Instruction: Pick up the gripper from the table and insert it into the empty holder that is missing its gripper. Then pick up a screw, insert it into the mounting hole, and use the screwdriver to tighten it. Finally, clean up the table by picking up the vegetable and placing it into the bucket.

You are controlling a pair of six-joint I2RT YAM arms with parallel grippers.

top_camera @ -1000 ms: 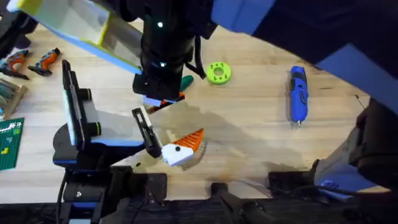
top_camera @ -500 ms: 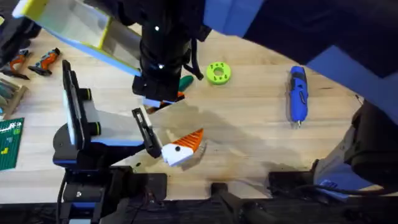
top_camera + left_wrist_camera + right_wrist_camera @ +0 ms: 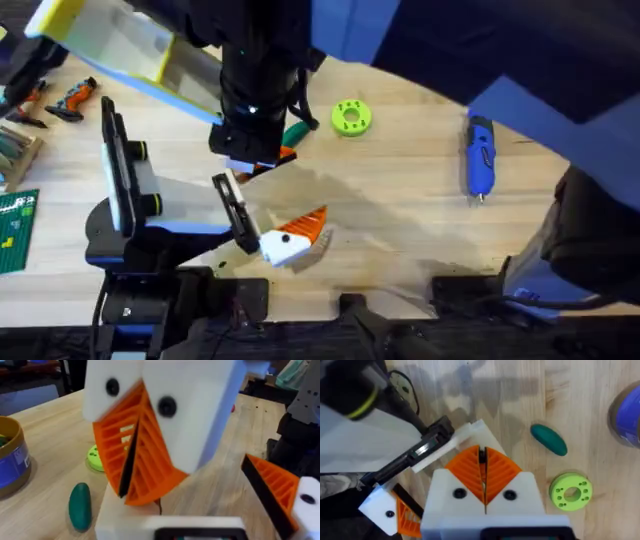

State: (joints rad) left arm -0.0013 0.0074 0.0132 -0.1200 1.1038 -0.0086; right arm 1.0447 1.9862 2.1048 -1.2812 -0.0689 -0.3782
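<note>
**Step 2 in hand: screw at the mounting hole**

- Right gripper [image 3: 482, 475]: reached across the table [image 3: 400, 210], pads pressed together on a thin dark strip. I judge that strip to be the screw; how much of the screw is between the pads cannot be told.
- Left gripper [image 3: 195, 490]: fingers well apart, nothing held. One finger has its orange tip. The other has its orange tip too, partly hidden by the right gripper.
- Relation: right gripper sits just above the holder and close against it; whether they touch cannot be told.
- Screwdriver [image 3: 480, 155]: lying flat on the right of the table, well apart from both grippers.
- Vegetable [image 3: 548, 439]: on the table near the right gripper.
- Bucket [image 3: 10, 460]: upright, near the vegetable.
- Screw: between the right gripper's pads.

Judgement: the finger piece is inserted and the screw step has begun. The next move calls for leaving the screw in the mounting hole, drawing the right gripper away, and keeping the left arm steady. A skewed entry could jam the screw.
</note>
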